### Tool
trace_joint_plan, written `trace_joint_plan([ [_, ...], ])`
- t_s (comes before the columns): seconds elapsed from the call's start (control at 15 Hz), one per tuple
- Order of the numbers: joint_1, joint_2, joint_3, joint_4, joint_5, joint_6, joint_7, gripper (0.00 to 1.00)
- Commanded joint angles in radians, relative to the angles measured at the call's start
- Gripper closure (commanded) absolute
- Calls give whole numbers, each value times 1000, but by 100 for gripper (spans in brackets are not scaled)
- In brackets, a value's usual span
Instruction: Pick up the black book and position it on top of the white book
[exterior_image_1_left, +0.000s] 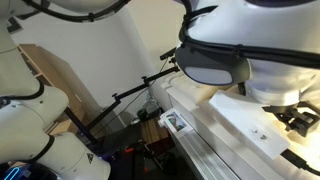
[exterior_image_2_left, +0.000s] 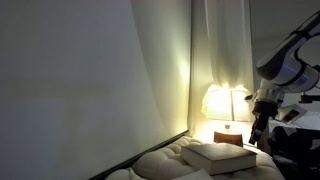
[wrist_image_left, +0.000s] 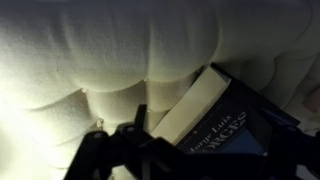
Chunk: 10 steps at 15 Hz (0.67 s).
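Note:
In the wrist view the black book (wrist_image_left: 228, 128) lies on the quilted cream mattress (wrist_image_left: 90, 60). It has a dark cover with white lettering and a pale page edge facing up-left. My gripper (wrist_image_left: 195, 162) hangs just above the book, open, its dark fingers (wrist_image_left: 95, 152) spread wide on either side of the near end. In an exterior view a thick book (exterior_image_2_left: 222, 154) rests on the bed, its top lit pale by the lamp, with the gripper (exterior_image_2_left: 258, 135) above its right end. The white book is not in view.
A glowing bedside lamp (exterior_image_2_left: 228, 103) stands behind the book, against pale curtains (exterior_image_2_left: 215, 50). A pillow (exterior_image_2_left: 160, 165) lies at the bed's near end. An exterior view is largely filled by the white arm (exterior_image_1_left: 250, 40), with a tripod (exterior_image_1_left: 125, 100) and a wooden board (exterior_image_1_left: 60, 75) beyond.

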Motion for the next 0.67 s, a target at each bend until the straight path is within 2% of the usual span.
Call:
trace_joint_plan([
  [0.0,-13,15,0,19,24,-7,-6,0],
  [0.2,-27,74,8,53,51,-16,-15,0],
  [0.6,-29,195,26,116,84,48,-21,0],
])
